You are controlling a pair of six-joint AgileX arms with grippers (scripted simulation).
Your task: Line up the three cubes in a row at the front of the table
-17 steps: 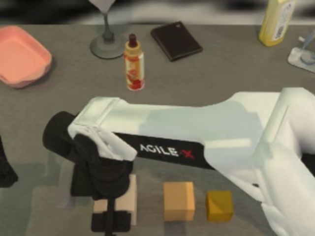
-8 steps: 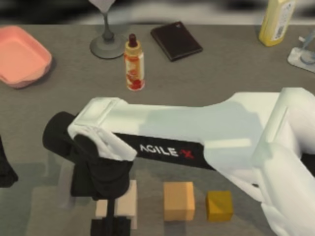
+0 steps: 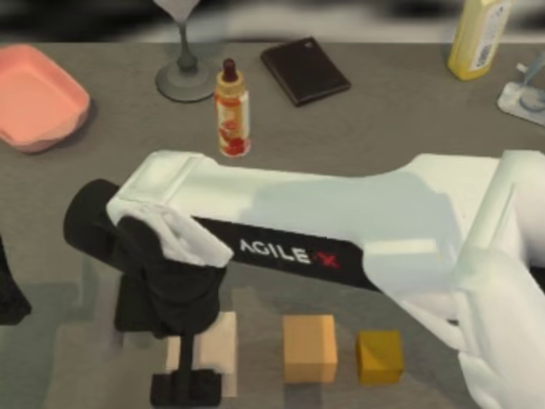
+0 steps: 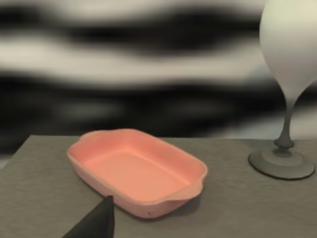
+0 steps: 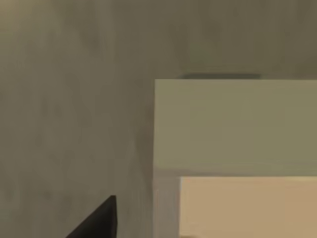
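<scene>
Three matte cubes sit in a row along the tabletop's [image 3: 383,128] front edge: cream-beige cube [image 3: 217,341], light-orange cube [image 3: 309,348], mustard-yellow cube [image 3: 379,356]. The right claw [image 3: 186,388] hovers over the beige cube; whether it grips cannot be told. The left arm is parked at the left edge.

A grey-brown tabletop [image 3: 383,128] fills the scene; beyond its far edge at 12 o'clock, a blurred black-and-white striped wall [image 4: 124,64].

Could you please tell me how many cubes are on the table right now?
3, in a front row: cream cube left, partly under the right arm; orange cube middle; mustard cube right.
</scene>
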